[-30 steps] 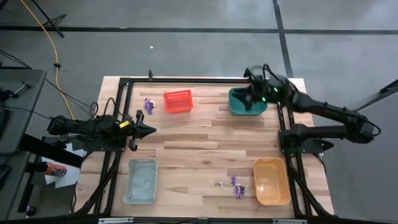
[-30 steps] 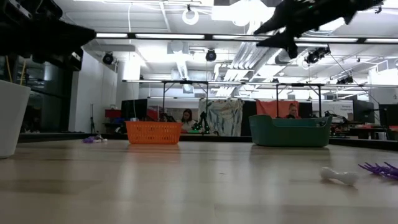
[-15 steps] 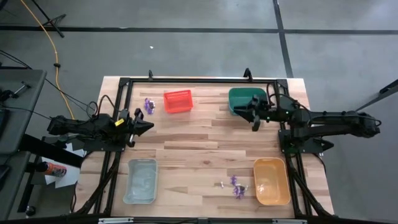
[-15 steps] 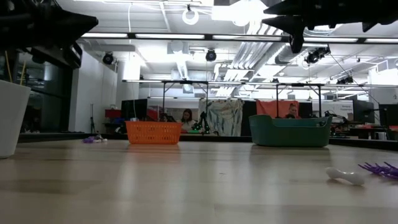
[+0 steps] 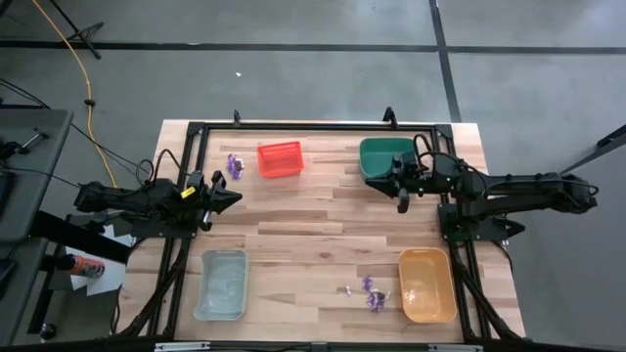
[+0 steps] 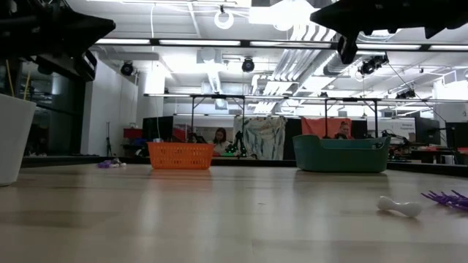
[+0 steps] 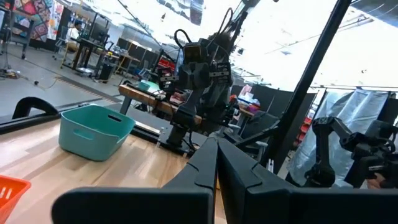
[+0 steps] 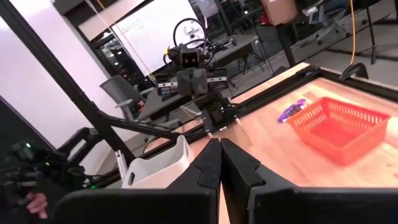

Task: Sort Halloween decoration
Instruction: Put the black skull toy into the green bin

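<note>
The Halloween decoration lies in two groups. Tiny purple trinkets [image 5: 235,164] sit beside the red bin [image 5: 280,159]. More purple ones [image 5: 373,294], with a small white piece [image 6: 398,207], lie left of the orange bin [image 5: 427,285]. My right gripper [image 5: 374,177] hovers shut and empty, pointing level, at the near edge of the green bin [image 5: 385,155]. Its shut fingertips [image 8: 219,148] show in the right wrist view. My left gripper [image 5: 238,198] waits shut and empty at the table's left side, its fingertips [image 7: 216,149] together.
A clear bin [image 5: 221,285] stands at the near left. A black frame [image 5: 313,127] runs along the table's far edge and down both sides. The wooden middle of the table [image 5: 323,230] is bare. People sit in the room beyond the table [image 6: 219,137].
My right gripper has swung from above the green bin toward the table's near edge, to just past the bin's near rim. It has kept its height, levelled out and shut its fingers on nothing. The trinkets and bins lie as before.
</note>
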You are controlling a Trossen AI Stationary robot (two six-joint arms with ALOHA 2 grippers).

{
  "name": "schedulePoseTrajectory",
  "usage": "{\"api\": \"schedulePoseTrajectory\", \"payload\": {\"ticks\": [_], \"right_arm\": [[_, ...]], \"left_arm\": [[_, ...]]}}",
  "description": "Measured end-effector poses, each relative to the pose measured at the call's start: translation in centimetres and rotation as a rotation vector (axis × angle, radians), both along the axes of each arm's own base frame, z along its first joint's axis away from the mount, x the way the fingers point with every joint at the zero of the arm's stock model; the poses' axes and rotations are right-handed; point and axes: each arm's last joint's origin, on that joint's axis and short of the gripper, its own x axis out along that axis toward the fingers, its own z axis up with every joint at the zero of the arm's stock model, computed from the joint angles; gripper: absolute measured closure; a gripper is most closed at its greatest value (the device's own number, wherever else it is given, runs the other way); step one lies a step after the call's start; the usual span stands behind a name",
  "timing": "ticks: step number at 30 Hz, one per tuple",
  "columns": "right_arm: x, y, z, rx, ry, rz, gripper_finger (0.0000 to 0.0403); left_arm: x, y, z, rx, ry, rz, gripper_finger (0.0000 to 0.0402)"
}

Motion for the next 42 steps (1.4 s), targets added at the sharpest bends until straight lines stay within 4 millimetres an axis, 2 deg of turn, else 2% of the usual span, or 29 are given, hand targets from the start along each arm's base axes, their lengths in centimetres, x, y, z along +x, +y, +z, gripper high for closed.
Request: {"api": "schedulePoseTrajectory", "payload": {"ticks": [8, 11, 13, 15, 21, 26, 31, 35, 39, 42], "right_arm": [[0.0, 0.0, 0.0, 0.07, -0.004, -0.003, 0.0385], [0.0, 0.0, 0.0, 0.07, -0.005, -0.003, 0.0384], [0.0, 0.0, 0.0, 0.07, -0.005, -0.003, 0.0384], [0.0, 0.0, 0.0, 0.07, -0.005, -0.003, 0.0384], [0.0, -0.1, 0.1, 0.069, -0.016, -0.018, 0.0384], [0.0, -0.2, 0.8, 0.061, -0.085, -0.044, 0.0384], [-0.1, -0.1, 1.5, 0.053, -0.144, -0.033, 0.0384], [-0.1, -0.1, 1.6, 0.053, -0.149, -0.032, 0.0384], [-0.1, -0.2, 1.8, 0.067, -0.164, -0.053, 0.0383], [0.1, -0.3, 2.6, 0.092, -0.226, -0.088, 0.0369]], "left_arm": [[0.0, 0.0, 0.0, 0.0, 0.001, 0.002, 0.0401], [-0.1, 0.3, 0.3, -0.043, -0.034, 0.085, 0.0401], [-0.4, 0.6, 1.1, -0.141, -0.125, 0.166, 0.0401], [-0.5, 0.7, 1.7, -0.152, -0.164, 0.204, 0.0401], [0.5, 0.6, 4.8, -0.019, -0.003, 0.221, 0.0401], [2.3, 0.3, 8.5, 0.138, 0.124, 0.232, 0.0401], [3.2, 0.2, 11.4, 0.253, 0.127, 0.252, 0.0401], [3.1, 0.2, 11.9, 0.271, 0.113, 0.259, 0.0401], [2.9, 0.2, 12.0, 0.217, 0.097, 0.251, 0.0401], [3.0, 0.2, 11.9, 0.206, 0.108, 0.256, 0.0401]]}}
